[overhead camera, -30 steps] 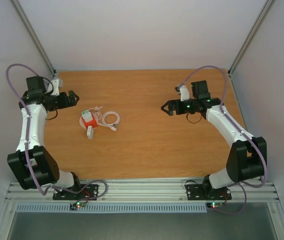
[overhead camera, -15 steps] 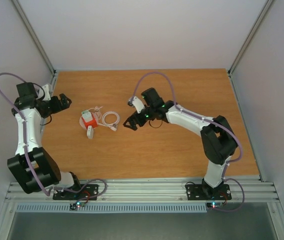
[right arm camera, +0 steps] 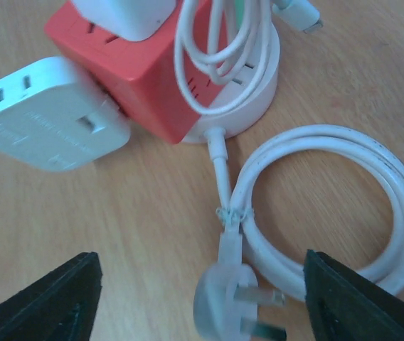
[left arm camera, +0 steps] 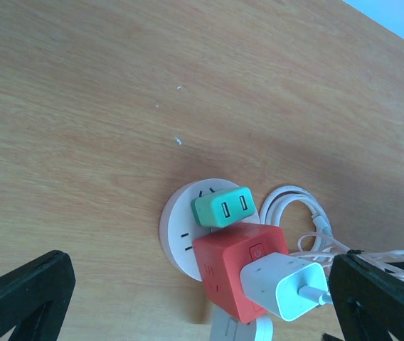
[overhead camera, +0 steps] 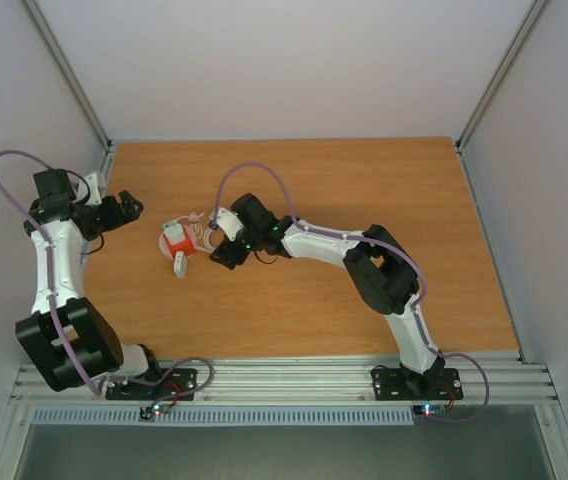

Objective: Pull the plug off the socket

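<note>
The socket (left arm camera: 181, 231) lay flat on the table with a green adapter (left arm camera: 223, 207) and a red cube (left arm camera: 234, 273) both seated in its top. A white charger (left arm camera: 284, 284) was stuck in the cube, and I could not tell which plug was meant. My right gripper (overhead camera: 222, 255) hung just beside the socket on its cable side, jaws apart and holding nothing. Below it were the socket's coiled cable (right arm camera: 373, 185) and the wall plug (right arm camera: 223, 302). My left gripper (overhead camera: 129, 207) stood well apart on the socket's opposite side, jaws at their widest and empty.

I judged this to be the approach. To do it well, I wanted one gripper pressing the socket down at its bare rim and the other closing squarely on the plug's body, not on any cord. The pull should go straight up out of the socket, without rocking. A thin white lead (right arm camera: 209, 64) looped over the cube and socket and could snag a finger. The white block (right arm camera: 45, 117) touching the cube crowded that side of the socket, so I favoured coming in from above.
</note>
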`<state>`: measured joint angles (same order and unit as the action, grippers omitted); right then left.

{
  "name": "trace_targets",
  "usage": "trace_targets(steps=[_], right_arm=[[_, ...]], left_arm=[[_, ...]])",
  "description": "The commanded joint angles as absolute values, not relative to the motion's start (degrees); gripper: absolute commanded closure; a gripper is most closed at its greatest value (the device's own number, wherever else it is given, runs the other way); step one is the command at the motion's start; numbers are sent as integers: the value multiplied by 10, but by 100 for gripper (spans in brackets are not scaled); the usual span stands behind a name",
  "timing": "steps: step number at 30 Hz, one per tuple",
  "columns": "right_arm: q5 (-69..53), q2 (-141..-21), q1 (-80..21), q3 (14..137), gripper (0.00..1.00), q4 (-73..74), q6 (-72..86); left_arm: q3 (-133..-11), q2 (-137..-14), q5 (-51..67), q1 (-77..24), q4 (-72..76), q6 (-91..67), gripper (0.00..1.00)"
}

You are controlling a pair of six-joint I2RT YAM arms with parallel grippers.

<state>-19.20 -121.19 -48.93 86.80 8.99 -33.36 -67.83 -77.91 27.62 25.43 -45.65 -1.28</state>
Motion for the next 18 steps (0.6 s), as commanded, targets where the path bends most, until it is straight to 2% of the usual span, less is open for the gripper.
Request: trace_targets(steps=[1,14,18], right_arm=[[-160,-1253,-501,921,25,81,-349],[-130,-1334,-516,972,41,92,-363],[-118,-1335,-516,960,50,101,-373]], left_arm=[[-673,-758,273,258,-449,-21,0],[-665,-749,274,258,-443,-24,0],[-663,-748,274,258,-439,-26,0]])
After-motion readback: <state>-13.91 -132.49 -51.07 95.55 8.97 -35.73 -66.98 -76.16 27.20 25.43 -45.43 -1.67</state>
